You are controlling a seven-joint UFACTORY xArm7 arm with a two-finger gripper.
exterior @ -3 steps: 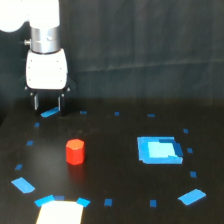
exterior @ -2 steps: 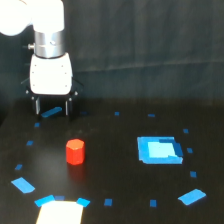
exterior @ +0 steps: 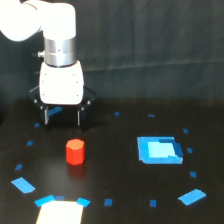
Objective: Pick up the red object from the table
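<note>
In the exterior view, the arm has slid toward the view's right and a bit nearer since 1 second ago, so the gripper (exterior: 62,116) now hangs closer to the red object (exterior: 75,151). The red object has not moved.

The gripper's 2 dark fingers (exterior: 47,116) are spread apart with a clear gap between them. They hold nothing and touch nothing. They point straight down. The white arm (exterior: 60,55) stands upright above them, with a silver ring around its wrist and a thick white part bending off to the view's left at the top.

The red object stands upright on the table (exterior: 115,170), toward the table's front edge and the view's left side. It sits just in front of the gripper and a little to the view's right of it, not touching it. A white patch (exterior: 60,212) lies at the table's front edge, near the red object. A big blue square (exterior: 159,150) lies well apart, toward the table's right side. Bare black table lies all around the red object, with only small blue tape marks (exterior: 23,185) dotted about.
</note>
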